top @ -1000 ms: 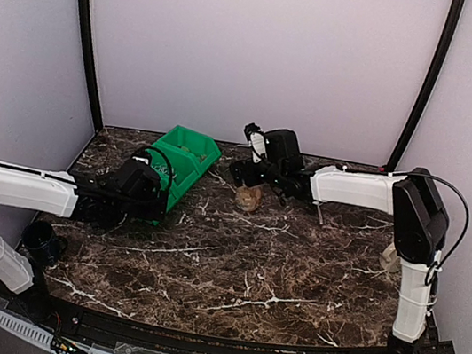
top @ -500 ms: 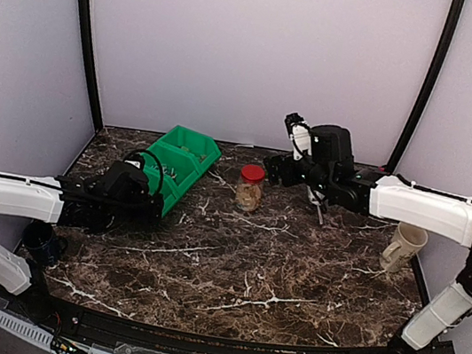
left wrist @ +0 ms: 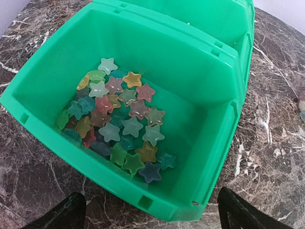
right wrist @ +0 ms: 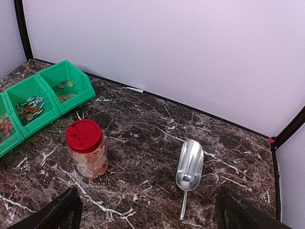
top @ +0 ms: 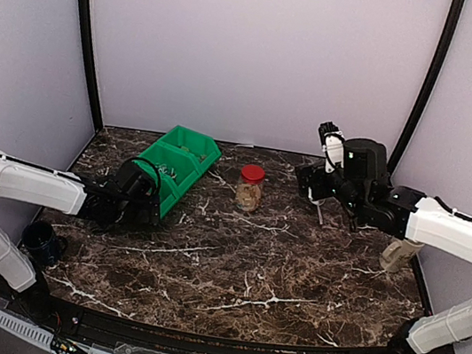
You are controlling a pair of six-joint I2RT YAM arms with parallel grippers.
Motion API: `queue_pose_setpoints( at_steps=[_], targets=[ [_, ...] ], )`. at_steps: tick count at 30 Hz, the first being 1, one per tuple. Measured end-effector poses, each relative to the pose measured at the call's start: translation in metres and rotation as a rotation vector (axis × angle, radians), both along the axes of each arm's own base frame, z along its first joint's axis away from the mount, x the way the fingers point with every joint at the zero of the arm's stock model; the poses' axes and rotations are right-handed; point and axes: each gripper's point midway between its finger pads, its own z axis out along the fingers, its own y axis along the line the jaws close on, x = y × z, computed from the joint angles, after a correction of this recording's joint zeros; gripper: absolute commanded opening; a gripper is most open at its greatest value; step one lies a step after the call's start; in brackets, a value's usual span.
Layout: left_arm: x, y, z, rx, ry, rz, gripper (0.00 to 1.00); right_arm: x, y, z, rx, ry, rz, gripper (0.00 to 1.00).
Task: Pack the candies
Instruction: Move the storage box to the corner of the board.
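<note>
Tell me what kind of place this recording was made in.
Probably a robot test booth, not a kitchen: plain pale walls close in a marble-patterned table, with staged props, a green bin and a metal scoop.

Top view high, wide; left wrist close over bin [left wrist: 200, 81] (right sees it afar).

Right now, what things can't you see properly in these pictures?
- Top view: the beige mug is partly behind the right arm; its inside is hidden.
- Top view: the dark cup is too small and dark to see inside.
- Left wrist view: the back of the green bin is hidden by its divider wall and the top edge.
- Right wrist view: candies in the jar are too blurred to count.
</note>
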Motion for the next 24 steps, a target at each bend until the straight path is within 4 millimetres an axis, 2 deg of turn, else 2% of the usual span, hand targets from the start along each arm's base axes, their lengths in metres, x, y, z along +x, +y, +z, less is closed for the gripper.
queue_pose_setpoints(
  at_steps=[3, 6, 11, 17, 24],
  targets=[
    [0.009, 0.004, -0.007, -0.010, 0.012, 0.026, 0.99, -0.002, -0.005, 0.004, 0.003, -0.010, -0.011, 0.97],
    [0.020, 0.008, -0.008, -0.022, 0.006, 0.053, 0.99, -0.005, -0.008, -0.004, -0.008, 0.001, -0.013, 0.97],
    [0.044, 0.030, -0.007, -0.026, -0.025, 0.132, 0.99, -0.008, -0.010, -0.019, -0.028, 0.032, -0.013, 0.97],
    [0.067, 0.046, -0.018, 0.060, -0.021, 0.176, 0.99, -0.009, -0.011, -0.021, -0.026, 0.035, -0.014, 0.97],
    [0.102, 0.061, -0.015, 0.074, -0.044, 0.199, 0.99, -0.013, -0.015, -0.028, -0.020, 0.046, -0.018, 0.97]
  ],
)
